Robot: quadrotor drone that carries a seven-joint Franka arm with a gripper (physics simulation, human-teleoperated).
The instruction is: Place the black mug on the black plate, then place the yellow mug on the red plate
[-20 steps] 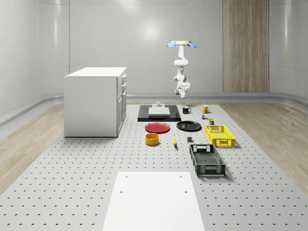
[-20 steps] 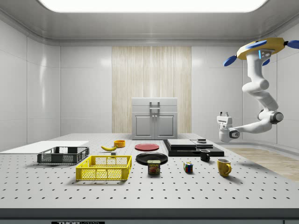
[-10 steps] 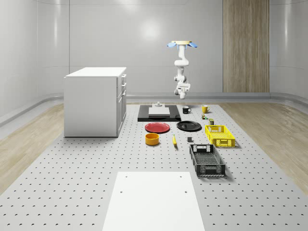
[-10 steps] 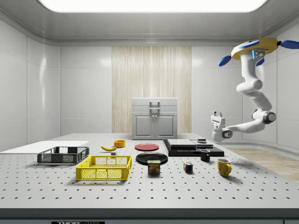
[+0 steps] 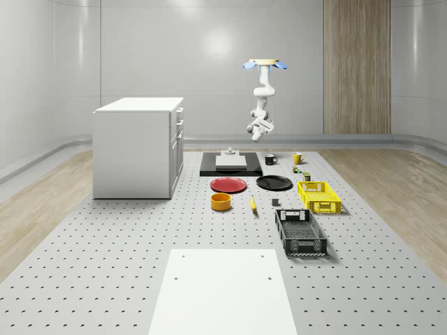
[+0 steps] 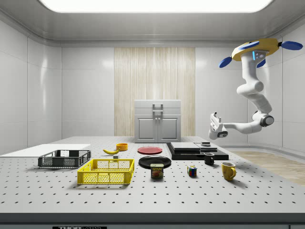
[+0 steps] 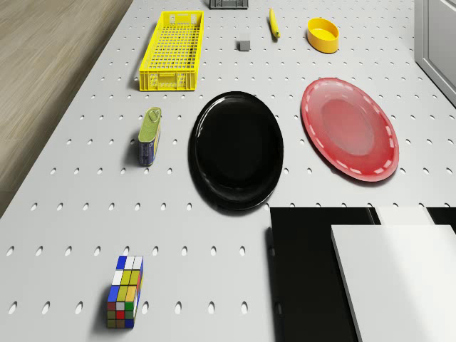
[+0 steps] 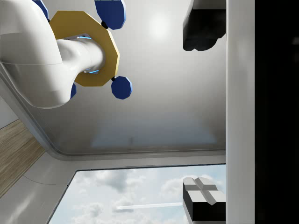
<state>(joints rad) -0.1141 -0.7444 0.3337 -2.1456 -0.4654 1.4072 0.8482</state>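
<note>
While the drone (image 6: 255, 47) hovers above the worktop's (image 5: 105, 244) far edge, tool (image 6: 213, 125) state indeterminable, the black mug (image 6: 209, 159), likely rigid and light, stands beside the black plate (image 7: 236, 149); grip its rim.

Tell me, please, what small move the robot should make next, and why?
Probably turn the gripper downward and lower it toward the black mug: the drone hovers beyond the table's far end, the gripper points up, well above the mug, which stands off the black plate.
</note>
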